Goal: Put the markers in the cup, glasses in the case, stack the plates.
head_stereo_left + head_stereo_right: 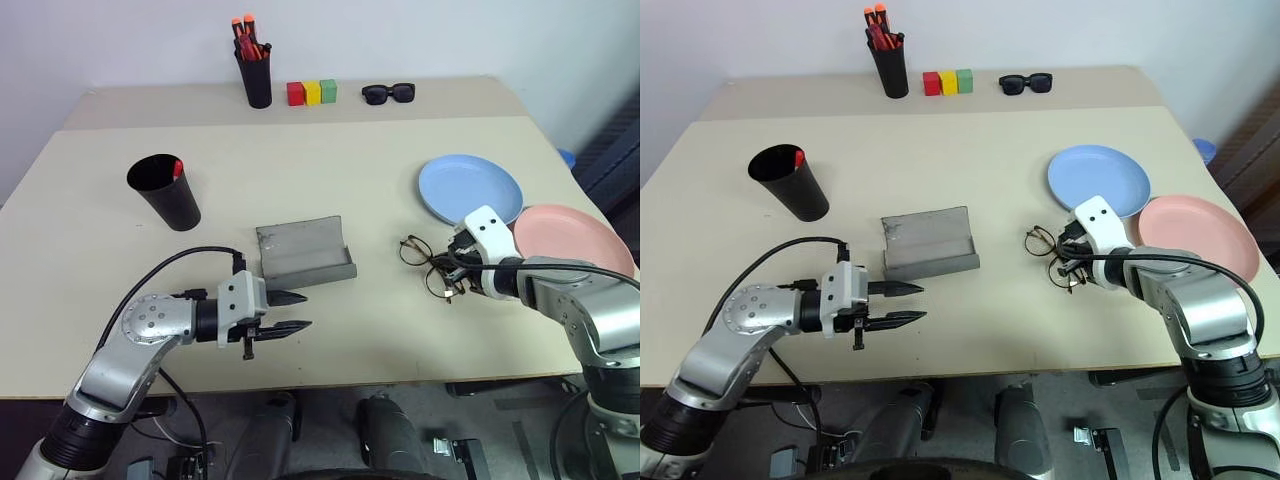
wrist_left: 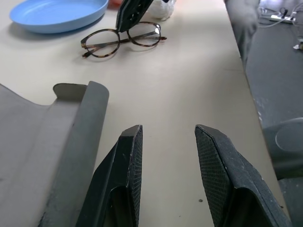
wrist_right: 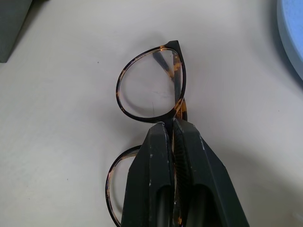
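Note:
The glasses (image 3: 149, 94) lie on the table left of the plates, thin dark frame with round lenses. My right gripper (image 3: 169, 124) is shut on the glasses at the bridge, as also seen in the head view (image 1: 447, 268). The grey case (image 1: 303, 250) lies open at the table's middle. My left gripper (image 1: 306, 311) hovers just in front of the case, open and holding nothing. The black cup (image 1: 168, 192) stands at the left with a red marker tip (image 1: 177, 168) showing inside. The blue plate (image 1: 470, 188) and the pink plate (image 1: 575, 240) lie side by side at the right.
At the back stand a black pen holder (image 1: 257, 75) with red and orange markers, three coloured blocks (image 1: 312, 93) and black sunglasses (image 1: 388, 93). The table's front edge (image 1: 330, 385) runs just below both grippers.

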You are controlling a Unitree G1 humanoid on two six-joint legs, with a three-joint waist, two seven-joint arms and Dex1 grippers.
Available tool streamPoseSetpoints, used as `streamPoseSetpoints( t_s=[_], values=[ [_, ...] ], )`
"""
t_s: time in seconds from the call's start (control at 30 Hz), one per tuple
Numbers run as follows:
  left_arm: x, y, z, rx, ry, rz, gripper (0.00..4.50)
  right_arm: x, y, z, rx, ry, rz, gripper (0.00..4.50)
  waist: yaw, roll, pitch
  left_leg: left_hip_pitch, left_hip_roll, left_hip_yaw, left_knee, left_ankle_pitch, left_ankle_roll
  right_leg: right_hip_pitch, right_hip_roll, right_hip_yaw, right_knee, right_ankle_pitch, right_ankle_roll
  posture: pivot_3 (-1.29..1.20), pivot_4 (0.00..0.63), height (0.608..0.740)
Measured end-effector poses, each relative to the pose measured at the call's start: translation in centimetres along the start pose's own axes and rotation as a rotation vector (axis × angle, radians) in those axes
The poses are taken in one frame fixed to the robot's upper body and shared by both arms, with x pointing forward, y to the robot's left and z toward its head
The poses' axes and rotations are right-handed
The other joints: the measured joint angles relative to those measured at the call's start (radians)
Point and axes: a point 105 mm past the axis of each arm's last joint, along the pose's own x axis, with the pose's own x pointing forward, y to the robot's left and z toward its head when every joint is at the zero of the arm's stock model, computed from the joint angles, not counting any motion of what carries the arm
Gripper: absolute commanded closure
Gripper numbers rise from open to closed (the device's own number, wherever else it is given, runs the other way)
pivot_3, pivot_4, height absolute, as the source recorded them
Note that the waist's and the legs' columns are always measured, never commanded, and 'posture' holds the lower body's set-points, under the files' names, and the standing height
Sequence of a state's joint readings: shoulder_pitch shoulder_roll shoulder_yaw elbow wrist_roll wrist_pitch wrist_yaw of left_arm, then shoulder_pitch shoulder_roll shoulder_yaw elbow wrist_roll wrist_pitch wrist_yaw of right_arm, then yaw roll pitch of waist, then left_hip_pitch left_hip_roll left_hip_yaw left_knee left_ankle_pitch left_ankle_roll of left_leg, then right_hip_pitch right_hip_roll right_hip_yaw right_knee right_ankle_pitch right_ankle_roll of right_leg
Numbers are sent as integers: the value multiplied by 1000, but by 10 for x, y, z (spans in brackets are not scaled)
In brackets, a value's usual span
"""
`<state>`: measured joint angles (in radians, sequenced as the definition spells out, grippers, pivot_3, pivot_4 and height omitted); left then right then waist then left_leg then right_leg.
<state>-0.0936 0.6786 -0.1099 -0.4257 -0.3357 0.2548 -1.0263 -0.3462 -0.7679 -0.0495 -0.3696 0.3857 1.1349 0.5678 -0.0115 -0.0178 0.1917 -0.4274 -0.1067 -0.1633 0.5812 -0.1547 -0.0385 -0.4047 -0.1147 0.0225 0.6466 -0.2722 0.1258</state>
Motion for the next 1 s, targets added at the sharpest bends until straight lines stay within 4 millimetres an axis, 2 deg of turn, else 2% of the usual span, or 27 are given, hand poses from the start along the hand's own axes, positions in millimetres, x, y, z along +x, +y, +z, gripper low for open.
streamPoseSetpoints(
  t_s=[0.07,0.13,0.2,0.3,0.5,0.6,0.77,1.0],
  values=[
    [-6,8,-2,-3,10,46,2738,-1,2,7,-44,-25,8,4478,0,0,0,0,0,0,0,0,0,0,0,0,0,0,0,0,150,740],
    [-14,16,-6,-15,23,101,2738,-3,11,25,-122,-80,48,4478,-4,1,1,0,0,0,0,0,0,-1,0,0,0,0,0,0,150,740],
    [-27,25,-11,-31,45,169,2738,-8,29,53,-234,-177,117,4478,-7,2,1,0,1,1,-1,0,0,-1,-1,0,0,0,0,0,150,740],
    [-47,33,-21,-90,61,261,2738,-9,58,82,-376,-275,219,4478,-7,1,1,0,1,0,-2,0,0,-1,-1,-1,-1,0,0,0,150,740],
    [-81,38,-33,-181,53,396,2738,18,116,110,-522,-373,438,4478,-5,1,1,0,1,0,-2,0,0,-2,-2,-1,-2,0,0,0,150,740],
    [-92,31,-39,-206,48,432,2738,37,134,121,-611,-407,486,4478,-7,1,1,0,1,0,-2,0,0,-2,-2,0,-1,0,0,0,150,740],
    [-96,17,-34,-216,45,428,2738,71,136,117,-715,-395,501,4478,0,1,1,0,0,-1,-2,0,0,-2,0,-1,-1,0,0,0,150,740],
    [-92,11,-28,-230,41,421,2738,84,132,108,-808,-378,525,4478,-6,1,1,0,1,-1,-3,0,-1,-3,1,0,0,0,0,0,150,740]
  ],
)
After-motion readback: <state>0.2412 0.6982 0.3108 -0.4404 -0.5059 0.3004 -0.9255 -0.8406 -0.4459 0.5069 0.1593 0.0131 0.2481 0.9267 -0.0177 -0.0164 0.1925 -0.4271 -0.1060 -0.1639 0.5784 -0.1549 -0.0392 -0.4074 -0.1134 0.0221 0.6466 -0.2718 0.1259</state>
